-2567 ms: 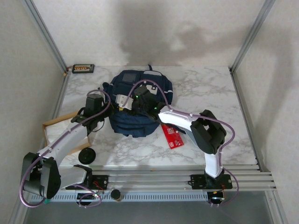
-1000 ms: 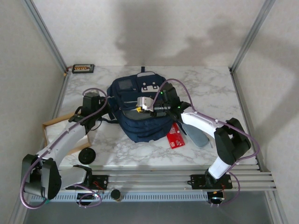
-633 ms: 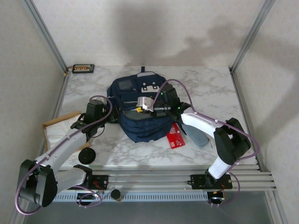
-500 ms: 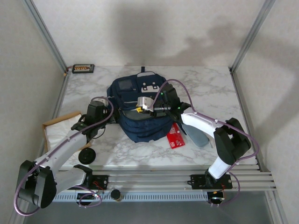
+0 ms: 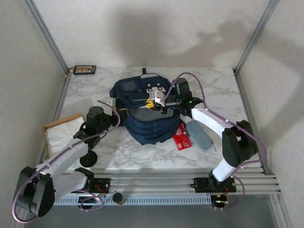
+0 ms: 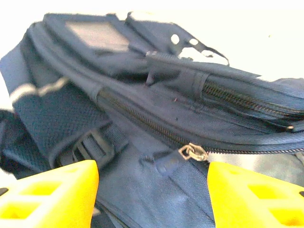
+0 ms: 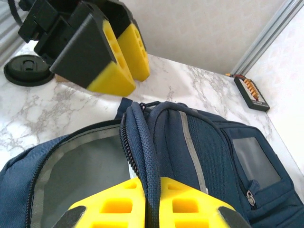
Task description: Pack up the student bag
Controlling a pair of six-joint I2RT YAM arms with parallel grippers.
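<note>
White marble-look table (image 5: 223, 85) with grey veins, under left gripper (image 6: 152, 190) and right gripper (image 7: 152, 209). Pale textured back wall (image 5: 152, 28) beyond both, with soft dark shadows (image 5: 156, 40) across it. Matching side walls (image 5: 19, 95) outboard of each gripper. Slanted aluminium posts (image 5: 45, 33) at the far corners. Aluminium rails (image 5: 161, 183) along the near edge, behind the grippers. Light is bright and even.

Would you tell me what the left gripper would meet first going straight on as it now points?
Most likely the student bag, near its zipper pull; depth is hard to judge.
</note>
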